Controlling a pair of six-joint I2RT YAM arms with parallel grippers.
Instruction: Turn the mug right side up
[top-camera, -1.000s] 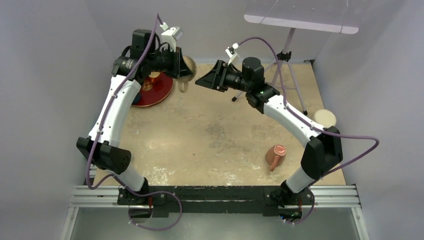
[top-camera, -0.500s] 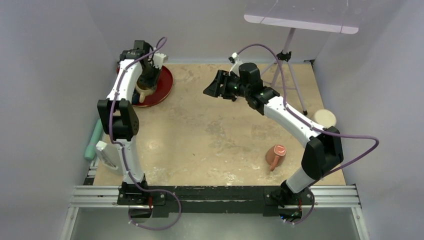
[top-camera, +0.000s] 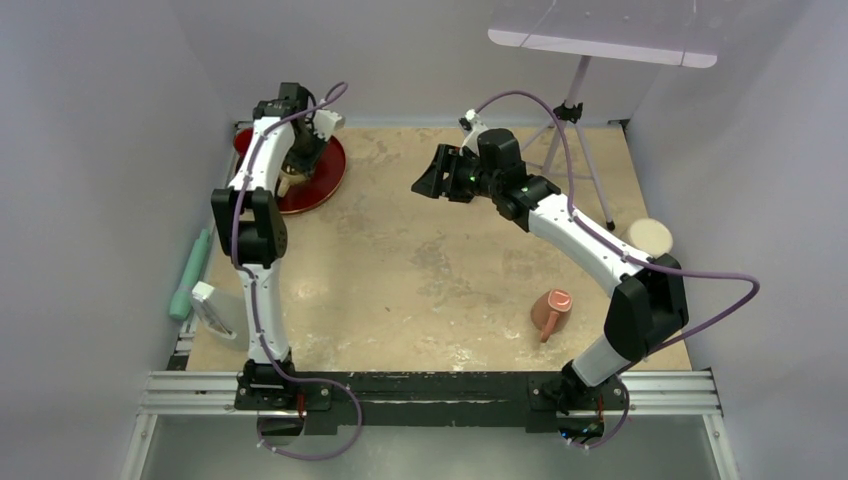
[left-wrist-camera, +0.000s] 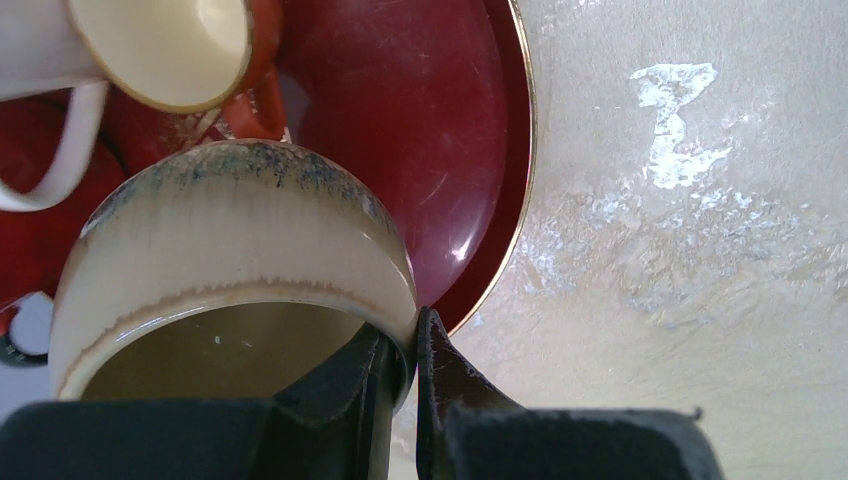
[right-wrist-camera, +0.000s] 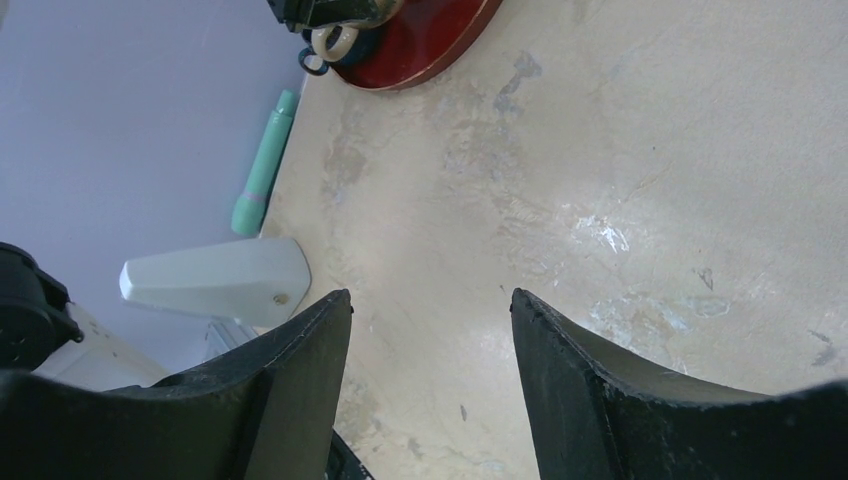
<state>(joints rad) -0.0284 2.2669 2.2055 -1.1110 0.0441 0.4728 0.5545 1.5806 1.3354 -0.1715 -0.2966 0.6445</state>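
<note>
- The beige mug (left-wrist-camera: 230, 260) is at the red plate (left-wrist-camera: 430, 130), at 10 o'clock on the table (top-camera: 420, 270).
- The left fingers (left-wrist-camera: 445, 385) pinch its rim, one inside and one outside.
- The right fingers (right-wrist-camera: 290, 380) are spread apart and empty, toward 12 o'clock.
- A pink mug (top-camera: 551, 310) lies at 4 o'clock.

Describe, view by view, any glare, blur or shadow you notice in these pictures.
Left wrist: white glare streaks on the red plate; the mug looms large near the lens. Right wrist: bright sheen on the table. Top external: even light, faint shadows.
</note>
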